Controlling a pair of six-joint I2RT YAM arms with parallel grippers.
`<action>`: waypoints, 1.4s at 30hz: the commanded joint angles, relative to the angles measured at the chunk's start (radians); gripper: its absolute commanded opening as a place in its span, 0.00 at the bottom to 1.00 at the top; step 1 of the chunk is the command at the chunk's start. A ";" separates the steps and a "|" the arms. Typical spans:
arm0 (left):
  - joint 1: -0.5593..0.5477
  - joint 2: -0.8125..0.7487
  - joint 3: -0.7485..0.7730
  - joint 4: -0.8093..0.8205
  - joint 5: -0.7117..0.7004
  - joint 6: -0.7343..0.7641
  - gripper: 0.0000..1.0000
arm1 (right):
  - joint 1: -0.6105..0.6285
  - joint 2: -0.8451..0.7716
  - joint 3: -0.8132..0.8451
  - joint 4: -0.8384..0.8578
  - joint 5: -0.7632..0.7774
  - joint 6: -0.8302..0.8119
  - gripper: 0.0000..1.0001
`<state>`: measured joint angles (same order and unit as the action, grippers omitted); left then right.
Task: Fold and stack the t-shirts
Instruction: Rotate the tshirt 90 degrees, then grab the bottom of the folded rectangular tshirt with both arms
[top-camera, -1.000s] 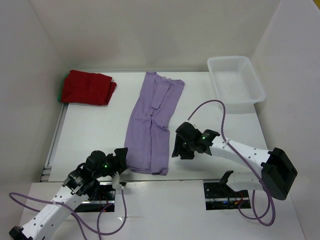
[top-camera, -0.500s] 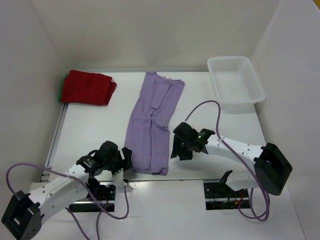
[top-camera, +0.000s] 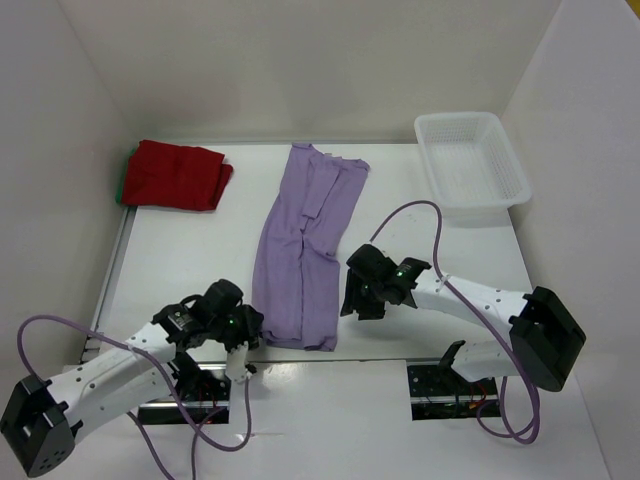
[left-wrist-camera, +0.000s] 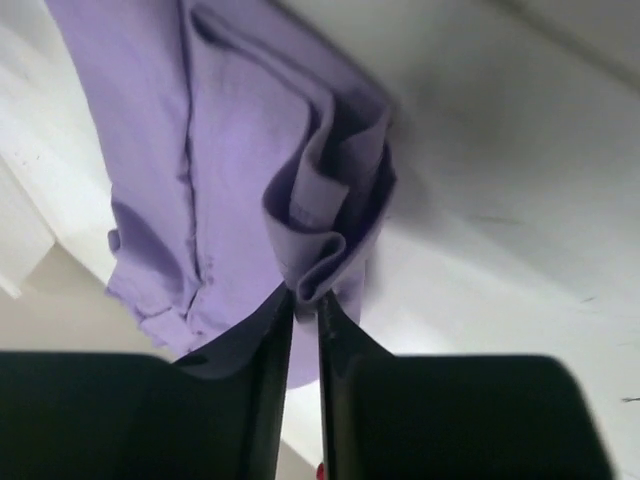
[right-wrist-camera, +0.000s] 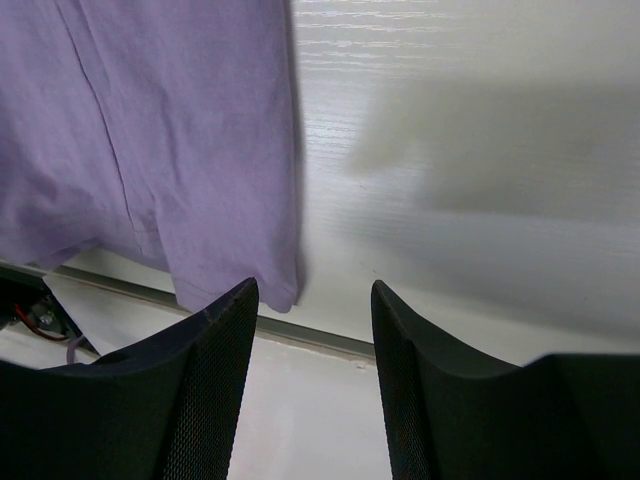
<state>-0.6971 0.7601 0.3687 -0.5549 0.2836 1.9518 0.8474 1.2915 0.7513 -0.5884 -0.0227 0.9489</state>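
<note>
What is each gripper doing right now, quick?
Left gripper: closed, pinching a fold of the lavender shirt.
Right gripper: open, holding nothing.

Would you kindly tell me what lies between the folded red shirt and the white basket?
The lavender t-shirt lies there, stretched out lengthwise; the top external view shows it.

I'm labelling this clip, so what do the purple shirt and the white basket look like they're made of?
Purple shirt: soft matte knit cloth, possibly cotton; it creases and bunches into folds where the left gripper pinches it. White basket: likely moulded plastic, faintly glossy, with stiff open lattice walls.
</note>
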 joint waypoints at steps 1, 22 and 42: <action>-0.031 -0.010 0.022 -0.106 0.081 -0.049 0.24 | 0.009 -0.015 0.005 0.039 -0.002 -0.007 0.55; -0.165 0.235 0.185 -0.197 0.114 -0.458 0.33 | 0.116 0.270 0.028 0.165 -0.207 -0.007 0.65; -0.165 0.119 0.253 -0.223 -0.010 -0.640 0.80 | 0.042 0.053 -0.108 -0.079 -0.068 0.086 0.00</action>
<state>-0.8593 0.8951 0.6296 -0.7845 0.3206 1.3090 0.9096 1.4292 0.6762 -0.5629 -0.1562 0.9890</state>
